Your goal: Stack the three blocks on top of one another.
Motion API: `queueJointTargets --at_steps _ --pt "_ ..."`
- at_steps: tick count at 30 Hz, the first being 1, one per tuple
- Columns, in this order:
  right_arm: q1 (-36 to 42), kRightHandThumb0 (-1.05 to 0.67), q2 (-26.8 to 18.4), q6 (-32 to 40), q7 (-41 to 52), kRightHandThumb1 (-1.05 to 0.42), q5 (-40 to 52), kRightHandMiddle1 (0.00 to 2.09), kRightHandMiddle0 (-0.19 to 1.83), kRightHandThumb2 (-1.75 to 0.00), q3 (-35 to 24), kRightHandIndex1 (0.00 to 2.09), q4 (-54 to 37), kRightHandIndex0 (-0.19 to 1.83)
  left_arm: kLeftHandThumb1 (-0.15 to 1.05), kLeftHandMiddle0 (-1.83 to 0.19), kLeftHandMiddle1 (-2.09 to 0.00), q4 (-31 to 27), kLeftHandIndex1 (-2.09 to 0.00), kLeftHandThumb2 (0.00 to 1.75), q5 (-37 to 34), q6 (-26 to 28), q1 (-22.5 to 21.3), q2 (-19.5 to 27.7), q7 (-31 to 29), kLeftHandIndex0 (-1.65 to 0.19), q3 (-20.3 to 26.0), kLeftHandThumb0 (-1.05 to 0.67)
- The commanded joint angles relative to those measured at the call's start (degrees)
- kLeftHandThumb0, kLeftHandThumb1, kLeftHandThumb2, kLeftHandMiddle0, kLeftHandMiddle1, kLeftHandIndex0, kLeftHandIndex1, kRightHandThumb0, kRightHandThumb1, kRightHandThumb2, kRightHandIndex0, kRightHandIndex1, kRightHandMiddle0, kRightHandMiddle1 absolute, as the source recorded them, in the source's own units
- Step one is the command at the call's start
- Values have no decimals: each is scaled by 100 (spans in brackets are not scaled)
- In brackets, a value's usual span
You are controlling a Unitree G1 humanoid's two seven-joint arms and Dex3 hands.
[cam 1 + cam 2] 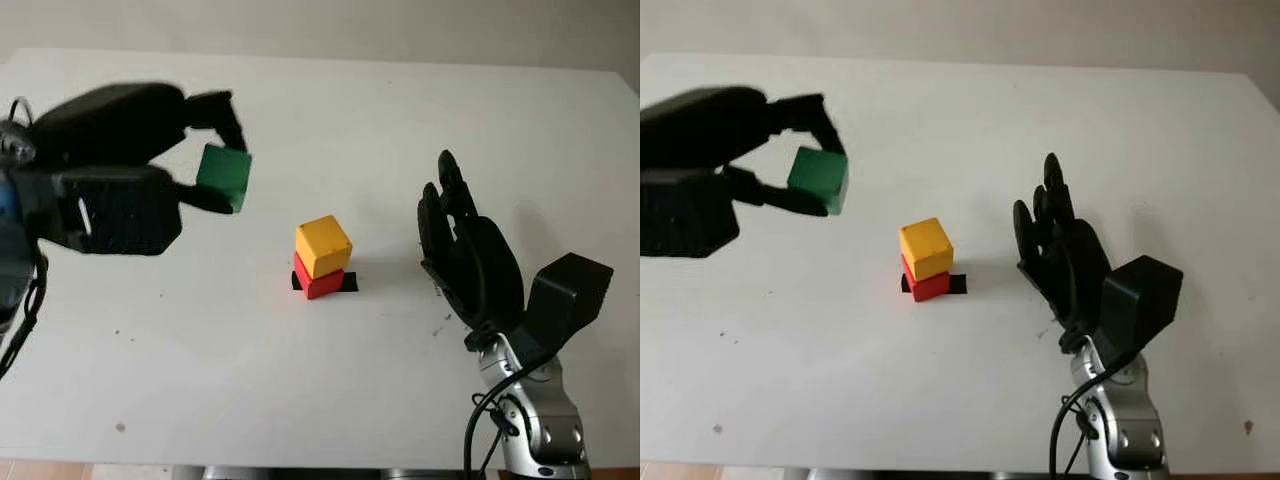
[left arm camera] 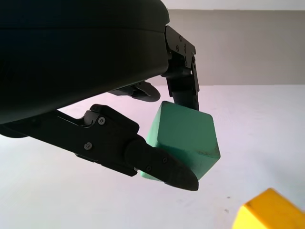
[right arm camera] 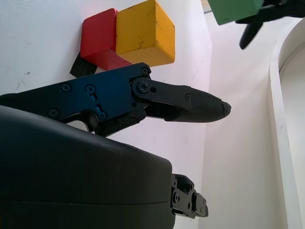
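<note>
A yellow block (image 1: 322, 245) sits on a red block (image 1: 320, 283) near the middle of the white table, the pair standing on a small black mark (image 1: 347, 283). My left hand (image 1: 215, 150) is raised above the table to the left of the stack, shut on a green block (image 1: 224, 176) pinched between its fingertips (image 2: 164, 167). In the left wrist view the green block (image 2: 186, 138) hangs above the yellow block (image 2: 269, 212). My right hand (image 1: 455, 235) stands open to the right of the stack, holding nothing; its finger (image 3: 190, 106) points past the yellow block (image 3: 143, 33).
The white table (image 1: 400, 120) stretches wide around the stack, with its far edge against a grey wall and its near edge at the bottom. Small dark specks (image 1: 120, 427) dot the surface at the front left.
</note>
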Motion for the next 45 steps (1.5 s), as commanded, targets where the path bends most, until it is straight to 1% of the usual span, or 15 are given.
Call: queueJointTargets --at_steps 1,3,4,6,11,14,17,22,26,30,35,38,39,45 --pt "1 -63 30 -80 -20 -105 -28 0 -19 -57 28 0 26 -19 96 -46 -6 41 -134 5 -109 -13 -171 -141 22 -51 -32 -43" --pt "1 -63 62 -123 -30 -105 -21 0 -19 -57 41 0 56 -19 95 -47 -7 61 -132 5 -209 -67 -132 -335 182 -53 4 -42" --pt "2 -64 62 -114 -34 -105 -28 0 -19 -57 52 0 53 -19 95 -47 -7 32 -132 5 -308 48 -72 -526 290 -54 40 -41" --pt "5 -65 46 -70 -36 -105 -37 0 -19 -58 66 0 34 -19 95 -49 -7 -32 -137 5 -427 253 12 -760 435 -55 64 -38" --pt "17 -66 -27 21 -58 -105 -136 0 -19 -58 91 0 -15 -19 101 -47 -5 -376 -141 7 -449 893 284 -1159 668 -48 -24 -41" --pt "31 -64 31 -35 -51 -105 -101 0 -19 -59 70 0 -11 -19 102 -45 -5 -590 -151 6 -485 1325 404 -1343 725 -48 -35 -41" --pt "34 -63 35 -70 -26 -105 -96 0 -19 -59 79 0 17 -19 103 -44 -4 -707 -157 6 -581 1528 479 -1385 688 -46 -28 -40" --pt "48 -64 60 -170 -23 -105 -128 0 -19 -59 104 0 82 -19 104 -40 -3 -637 -160 6 -833 1535 511 -1316 522 -40 -56 -40" --pt "69 -63 79 -254 -38 -105 -170 0 -19 -59 133 0 96 -19 103 -38 -2 -587 -160 5 -802 1678 459 -1262 441 -39 -198 -40" --pt "95 -64 114 -239 -67 -105 -134 0 -19 -58 124 0 80 -19 102 -38 -3 -467 -160 5 -828 1447 460 -1226 397 -38 -287 -38" --pt "124 -65 123 -249 -119 -105 -220 0 -19 -57 160 0 45 -19 103 -38 -3 -455 -159 5 -679 1508 327 -1094 250 -37 -478 -38" --pt "132 -67 136 -202 -146 -105 -231 0 -19 -55 181 0 22 -19 102 -40 -4 -438 -156 5 -664 1512 272 -1073 179 -38 -518 -38" --pt "132 -67 141 -163 -158 -105 -225 0 -19 -55 186 0 12 -19 102 -40 -5 -412 -155 5 -680 1485 261 -1070 157 -39 -515 -38" --pt "141 -67 185 -192 -204 -105 -230 0 -19 -55 207 0 46 -19 101 -38 -4 77 -154 5 -679 850 165 -1026 68 -37 -590 -40"
